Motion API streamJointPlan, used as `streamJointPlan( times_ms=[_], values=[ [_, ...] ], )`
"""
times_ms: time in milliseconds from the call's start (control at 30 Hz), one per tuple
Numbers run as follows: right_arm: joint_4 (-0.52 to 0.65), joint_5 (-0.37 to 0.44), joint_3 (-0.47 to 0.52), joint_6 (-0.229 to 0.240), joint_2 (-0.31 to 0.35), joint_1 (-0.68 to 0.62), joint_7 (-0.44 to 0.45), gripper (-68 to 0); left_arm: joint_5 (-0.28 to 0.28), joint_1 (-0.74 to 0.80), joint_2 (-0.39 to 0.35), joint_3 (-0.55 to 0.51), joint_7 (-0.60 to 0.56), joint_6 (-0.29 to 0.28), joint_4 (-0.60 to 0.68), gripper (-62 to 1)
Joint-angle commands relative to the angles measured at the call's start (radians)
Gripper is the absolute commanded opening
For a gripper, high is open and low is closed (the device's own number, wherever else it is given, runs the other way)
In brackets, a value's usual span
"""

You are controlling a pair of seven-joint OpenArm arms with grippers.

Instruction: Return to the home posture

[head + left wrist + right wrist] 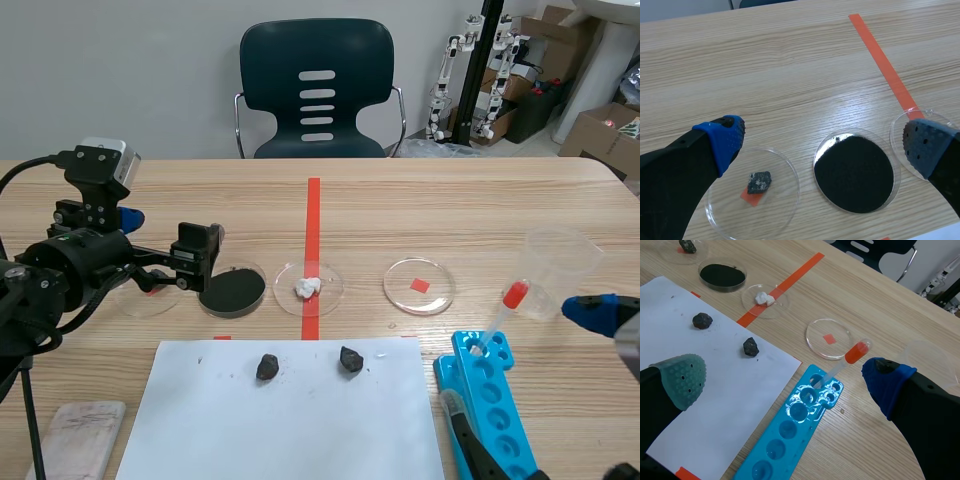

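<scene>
Wooden table [450, 200], white paper sheet [290, 410] near; dark chair [317, 90] far, boxes [600, 130] far right. Left gripper [824, 142], right gripper [784, 379]: jaws spread.

- Right arm [630, 350], scene view: nearly all beyond the frame edge; one blue pad [592, 312] shows
- Blue well tray [492, 395]: near end cut off in scene and right wrist views
- White paper sheet [285, 415]: near edge cut off
- Pale pad or cloth [72, 435] beside the sheet: cut off, material unclear
- Dish holding a stone [752, 192]: in scene view largely hidden behind left arm [70, 275]
- Dish with white lump [309, 288]: in left wrist view mostly behind a finger
- Chair [317, 90]: legs hidden behind the surface [450, 200]
</scene>
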Motion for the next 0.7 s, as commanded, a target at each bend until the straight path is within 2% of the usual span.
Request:
streamJointPlan(
  times_ms=[0, 667],
  values=[
    [0.012, 0.01, 0.003, -0.003, 0.007, 0.006, 0.015, 0.4, -0.006, -0.014, -0.006, -0.002, -0.018, 0.003, 0.005, 1.4],
    [0.012, 0.01, 0.003, -0.003, 0.007, 0.006, 0.015, 0.4, 0.0, -0.009, -0.008, -0.002, -0.012, 0.003, 0.005, 1.4]
  ],
)
